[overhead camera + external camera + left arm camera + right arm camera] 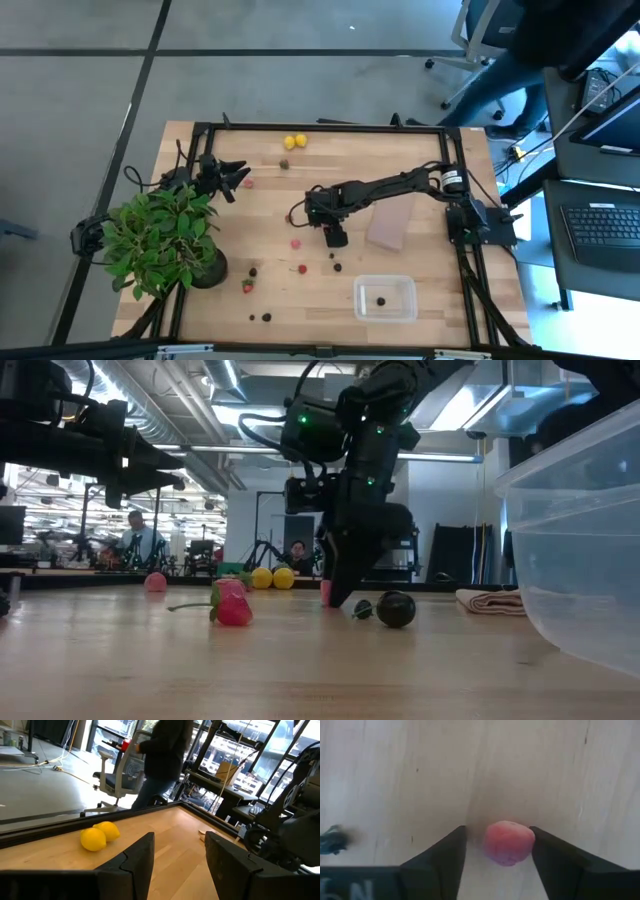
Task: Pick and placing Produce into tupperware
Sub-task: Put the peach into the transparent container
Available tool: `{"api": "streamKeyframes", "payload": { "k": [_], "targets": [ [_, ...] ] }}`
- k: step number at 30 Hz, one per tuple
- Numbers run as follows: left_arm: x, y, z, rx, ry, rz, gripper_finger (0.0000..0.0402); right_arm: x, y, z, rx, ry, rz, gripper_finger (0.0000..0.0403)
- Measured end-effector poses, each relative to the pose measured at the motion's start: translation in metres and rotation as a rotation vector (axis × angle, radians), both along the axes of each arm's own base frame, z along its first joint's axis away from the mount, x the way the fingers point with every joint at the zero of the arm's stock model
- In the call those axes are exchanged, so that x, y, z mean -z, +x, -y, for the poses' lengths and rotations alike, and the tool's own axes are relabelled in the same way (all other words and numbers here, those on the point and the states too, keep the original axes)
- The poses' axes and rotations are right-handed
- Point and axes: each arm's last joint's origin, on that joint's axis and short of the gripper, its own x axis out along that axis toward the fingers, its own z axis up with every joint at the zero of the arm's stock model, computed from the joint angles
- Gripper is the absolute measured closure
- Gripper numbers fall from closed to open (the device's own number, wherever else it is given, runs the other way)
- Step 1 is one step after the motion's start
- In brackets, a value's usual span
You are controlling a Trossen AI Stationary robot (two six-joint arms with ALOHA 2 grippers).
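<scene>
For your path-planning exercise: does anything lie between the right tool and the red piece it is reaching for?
Nothing visible does. The right tool is down at the table with the red piece directly between its fingers, one finger close against it and a small gap at the other.

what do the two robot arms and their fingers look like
Both are dark, near-black jointed arms with loose black cables along them. The right arm carries a white band with a small orange mark near its base and a green indicator light at the wrist. Each ends in two flat, wedge-shaped matte black fingers; the right gripper's fingers look the same.
</scene>
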Motion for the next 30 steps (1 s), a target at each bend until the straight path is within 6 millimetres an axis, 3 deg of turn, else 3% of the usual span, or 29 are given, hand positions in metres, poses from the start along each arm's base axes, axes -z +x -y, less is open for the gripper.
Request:
{"api": "streamKeyframes", "payload": {
  "k": [7,11,17,24,27,30],
  "targets": [
    [0.0,0.0,0.0,0.0,0.0,0.0,0.0237,0.0,-0.002,0.0,0.001,0.001,-0.02,0.0284],
    [0.0,0.0,0.0,0.0,0.0,0.0,0.0237,-0.007,-0.013,-0.001,0.023,0.057,-0.1,0.0311],
    [0.0,0.0,0.0,0.0,0.0,0.0,0.0237,-0.056,-0.032,-0.011,0.077,0.147,-0.087,0.0308],
    [0.0,0.0,0.0,0.0,0.0,0.0,0.0237,-0.125,-0.072,-0.053,0.156,0.178,-0.022,0.0303],
    [0.0,0.0,0.0,0.0,0.005,-0.003,0.0237,-0.144,-0.09,-0.08,0.17,0.122,0.015,0.0307],
    [0.0,0.0,0.0,0.0,0.006,-0.005,0.0237,-0.149,-0.103,-0.104,0.158,0.06,0.024,0.0307]
  ]
}}
